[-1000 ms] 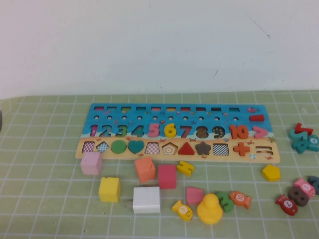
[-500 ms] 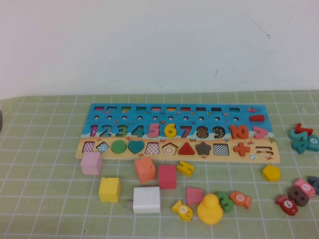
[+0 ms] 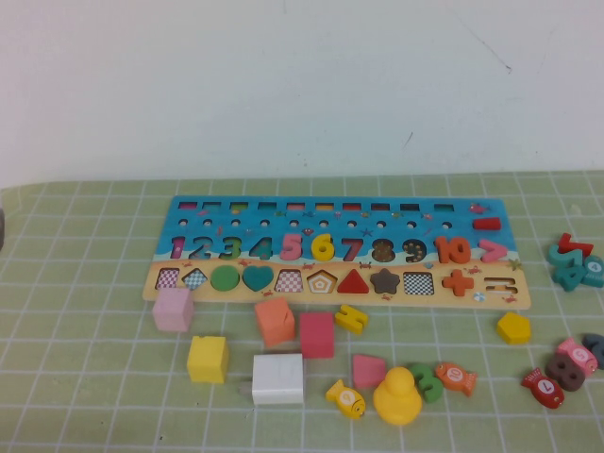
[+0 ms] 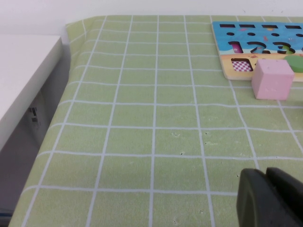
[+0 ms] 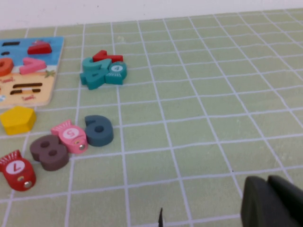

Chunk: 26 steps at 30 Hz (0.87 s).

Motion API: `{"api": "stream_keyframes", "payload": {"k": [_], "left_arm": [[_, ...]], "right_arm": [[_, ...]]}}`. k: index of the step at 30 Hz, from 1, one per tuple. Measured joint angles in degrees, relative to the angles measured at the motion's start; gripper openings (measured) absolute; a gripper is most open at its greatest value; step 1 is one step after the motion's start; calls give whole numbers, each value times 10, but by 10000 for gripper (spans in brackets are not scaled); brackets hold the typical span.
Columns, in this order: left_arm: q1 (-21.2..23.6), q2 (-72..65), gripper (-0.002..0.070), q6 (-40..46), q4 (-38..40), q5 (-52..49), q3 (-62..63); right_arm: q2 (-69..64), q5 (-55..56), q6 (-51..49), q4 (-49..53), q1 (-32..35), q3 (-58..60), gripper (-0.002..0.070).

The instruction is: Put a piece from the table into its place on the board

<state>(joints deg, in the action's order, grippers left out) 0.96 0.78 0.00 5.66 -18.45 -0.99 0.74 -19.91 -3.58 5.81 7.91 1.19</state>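
While backed by white wall and spread with green gridded cloth, carries long blue-and-tan board mid-table, flat bright-yellow 6 seated between pink 5 and 7, with left gripper and right gripper low over opposite ends, both closed, empty.

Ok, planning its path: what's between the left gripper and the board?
Left wrist view: from the left gripper, bare mat, then a pink cube before the board. Right gripper: over mat beyond the board's right end.

Raised high view, angled down over the whole board. Left wrist view low over the left mat, sharing the pink cube. Right wrist view low, sharing the yellow pentagon block.
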Motion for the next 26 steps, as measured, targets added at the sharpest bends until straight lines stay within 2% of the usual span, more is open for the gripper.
{"api": "stream_keyframes", "payload": {"k": [9,18,26], "left_arm": [[0,0,-2,0,0,0,0],[0,0,-2,0,0,0,0],[0,0,-2,0,0,0,0]], "right_arm": [[0,-5,10,1,0,-1,10],[0,-7,12,12,-54,-1,10],[0,-7,12,14,-54,-1,10]]}}
